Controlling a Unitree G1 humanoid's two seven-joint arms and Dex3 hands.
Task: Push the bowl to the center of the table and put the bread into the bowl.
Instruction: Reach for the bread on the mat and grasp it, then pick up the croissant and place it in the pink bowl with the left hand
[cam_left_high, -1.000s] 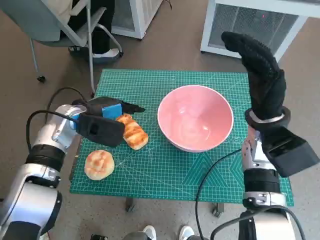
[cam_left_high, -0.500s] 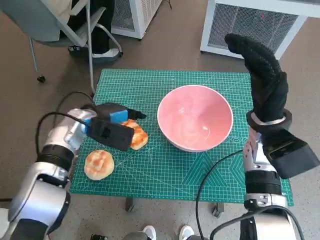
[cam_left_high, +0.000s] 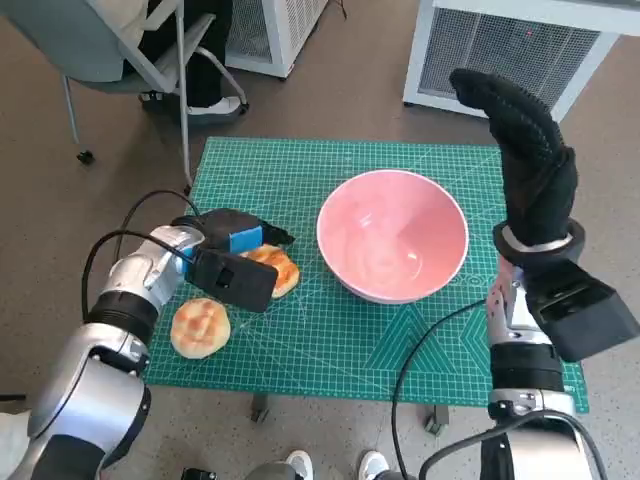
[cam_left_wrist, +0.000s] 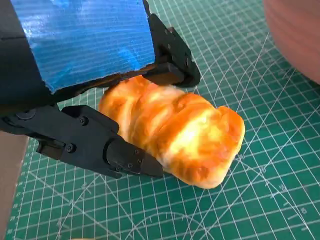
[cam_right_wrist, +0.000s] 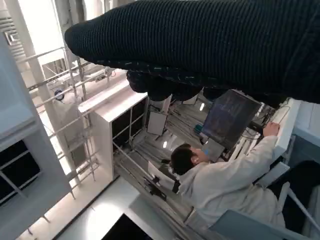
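Note:
The pink bowl (cam_left_high: 392, 235) stands empty near the middle of the green cutting mat (cam_left_high: 330, 170); its rim also shows in the left wrist view (cam_left_wrist: 300, 35). A long golden bread roll (cam_left_high: 282, 270) lies on the mat just left of the bowl. My left hand (cam_left_high: 232, 240) covers it. In the left wrist view its black fingers (cam_left_wrist: 120, 152) press both sides of the roll (cam_left_wrist: 180, 132), under the blue-taped back of the left hand (cam_left_wrist: 85, 45). A round bun (cam_left_high: 200, 327) sits near the mat's front left corner. My right hand (cam_left_high: 525, 160) is raised above the bowl's right side, fingers extended, holding nothing.
A grey chair (cam_left_high: 120, 50) and a person's shoe (cam_left_high: 215, 105) are beyond the table's far left. White cabinets (cam_left_high: 520, 50) stand behind the table. The right wrist view shows the glove (cam_right_wrist: 200, 45) and a seated person (cam_right_wrist: 225, 175). A black cable (cam_left_high: 430, 330) crosses the mat's front right.
My left hand has come down onto the long roll, and its fingers now clasp it. The bowl, the round bun and my right hand have stayed put.

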